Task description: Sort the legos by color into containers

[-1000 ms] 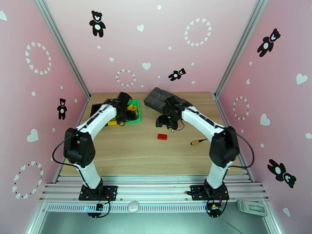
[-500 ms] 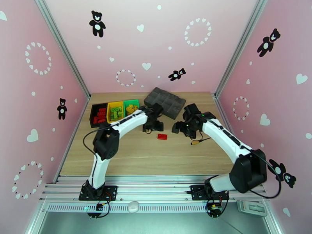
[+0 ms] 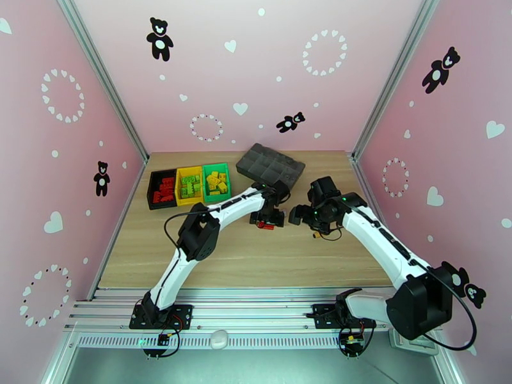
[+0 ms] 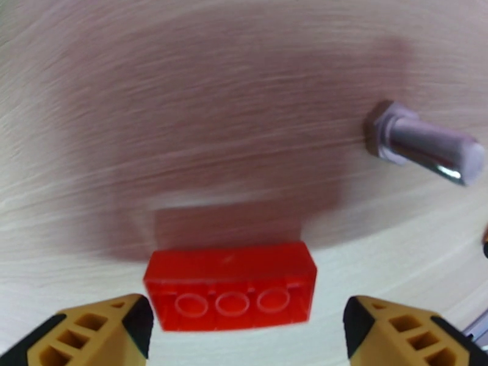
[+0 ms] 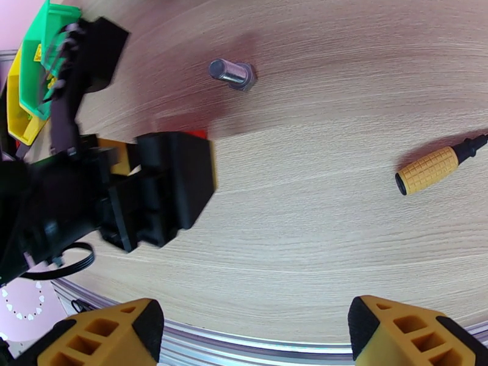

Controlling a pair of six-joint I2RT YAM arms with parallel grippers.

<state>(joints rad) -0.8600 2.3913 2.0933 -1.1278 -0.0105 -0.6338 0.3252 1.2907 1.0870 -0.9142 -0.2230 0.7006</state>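
L arm stretched fwd and to the right over table (image 3: 224, 257) centre, elbow bent, wrist tipped down. L gripper (image 4: 244, 327) sits low over red lego (image 4: 230, 294), jaws apart, one finger each side w/ gaps, not touching. Brick lies flat on wood, silver bolt (image 4: 421, 147) near. R arm reaches fwd and inward, R gripper (image 5: 253, 330) just beside L one, jaws apart, nothing betw. Orange-handled tool (image 5: 427, 171) close by. Other legos in black bin (image 3: 151, 187), yellow bin (image 3: 180, 169), green bin (image 3: 216, 166), far left.

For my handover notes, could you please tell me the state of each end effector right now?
Left end effector: open, straddling the red brick, not gripping it.
Right end effector: open, holding nothing.
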